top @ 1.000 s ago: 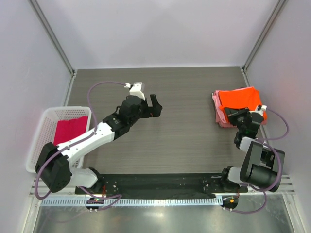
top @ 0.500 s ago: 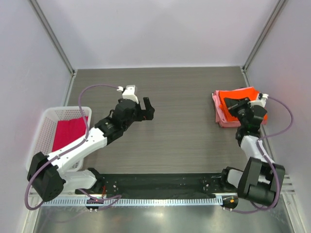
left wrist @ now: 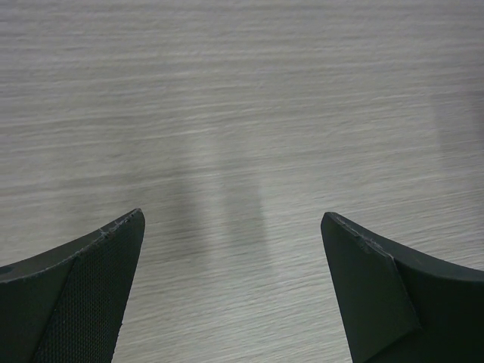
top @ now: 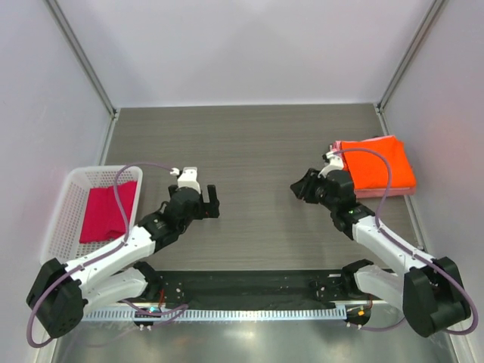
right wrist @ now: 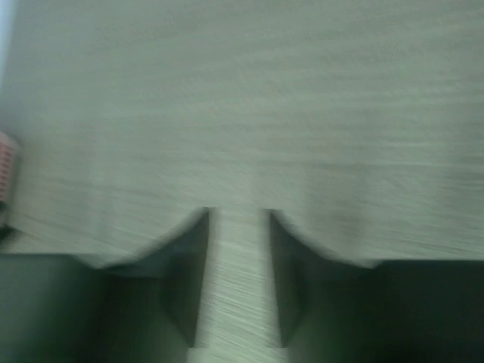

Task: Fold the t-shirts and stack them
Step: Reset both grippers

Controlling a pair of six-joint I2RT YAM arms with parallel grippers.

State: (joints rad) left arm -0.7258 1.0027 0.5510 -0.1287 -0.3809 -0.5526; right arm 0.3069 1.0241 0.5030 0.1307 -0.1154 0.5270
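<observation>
Orange shirt point(top: 376, 161) lies folded atop the pink shirts point(top: 378, 193), so the wide-open, empty left gripper point(top: 211, 201) should next fetch the magenta shirt point(top: 106, 214) from the basket point(top: 64, 198); right gripper point(top: 300, 185) barely parted, empty

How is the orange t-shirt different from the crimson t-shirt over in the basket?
The orange t-shirt is bright orange, while the crimson t-shirt is a deep magenta-red. The orange t-shirt sits on top of pink t-shirts at the right of the table; the crimson t-shirt lies inside the white basket at the left. The orange t-shirt is a neat folded rectangle, and the crimson t-shirt looks looser and uneven. Both are plain and lie flat.
</observation>
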